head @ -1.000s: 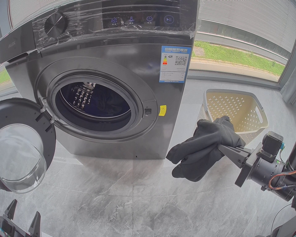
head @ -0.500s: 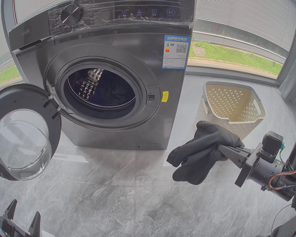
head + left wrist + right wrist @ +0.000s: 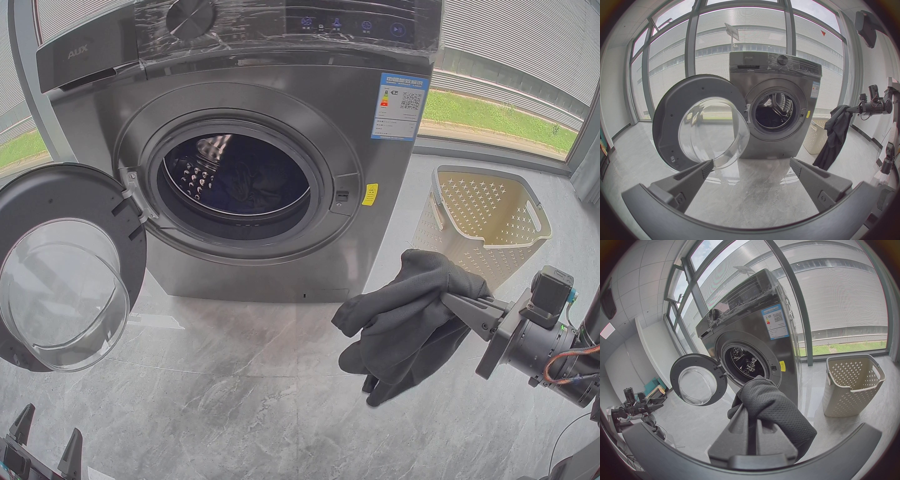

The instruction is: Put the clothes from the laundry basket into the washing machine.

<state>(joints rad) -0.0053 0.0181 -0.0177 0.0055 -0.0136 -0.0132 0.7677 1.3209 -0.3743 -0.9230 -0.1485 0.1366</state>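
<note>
My right gripper (image 3: 445,300) is clamped on a dark garment (image 3: 400,325), held in the air before the washer's (image 3: 250,81) right corner. The washer door (image 3: 62,206) is open, with dark clothes (image 3: 250,181) in the drum. The basket (image 3: 487,219) stands right of the washer. My left gripper (image 3: 49,432), fingers apart, sits low, front-left of the washer.

Bright daylight thru windows (image 3: 740,47); sheen on floor (image 3: 250,400); wrist views fisheye w/ dark corners.

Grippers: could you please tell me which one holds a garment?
The right gripper is shut on the dark garment; the left gripper is open and empty.
</note>
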